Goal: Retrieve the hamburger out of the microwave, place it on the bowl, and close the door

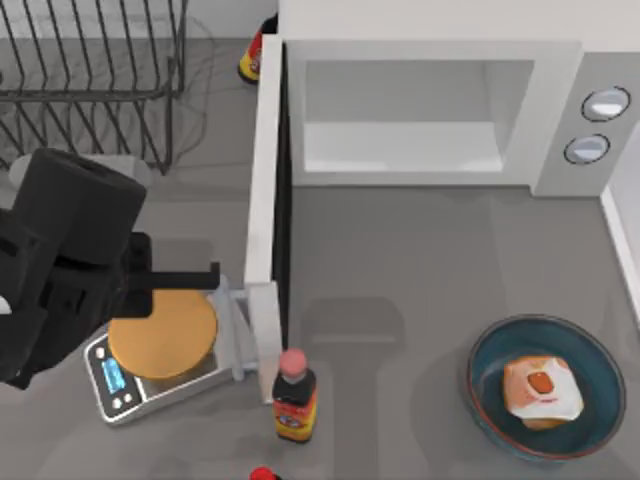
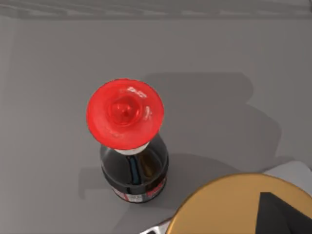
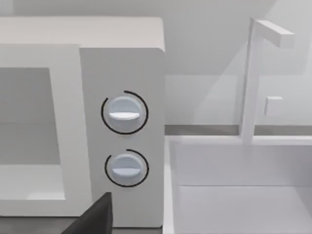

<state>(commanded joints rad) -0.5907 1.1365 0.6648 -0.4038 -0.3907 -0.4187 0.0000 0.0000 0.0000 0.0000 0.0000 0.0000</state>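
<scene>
The hamburger (image 1: 541,390) lies inside the dark blue bowl (image 1: 592,346) at the front right of the table. At the back stands the white microwave (image 1: 560,110), its grey cavity bare; its two buttons face the right wrist camera on the microwave (image 3: 122,73). The door (image 1: 264,200) stands swung out toward the front, with its bar handle (image 1: 236,335) on the left face. My left gripper (image 1: 205,278) hovers over a scale just left of the door, its tip close to the handle. A dark part of my right gripper (image 3: 95,219) points at the microwave's front.
A kitchen scale (image 1: 120,385) carries a flat tan-orange disc (image 1: 163,333), also seen as the disc (image 2: 234,204). A pink-capped sauce bottle (image 1: 293,395) stands at the door's front end, a red-capped bottle (image 2: 125,114) at the table's front edge. A wire rack (image 1: 95,70) fills the back left.
</scene>
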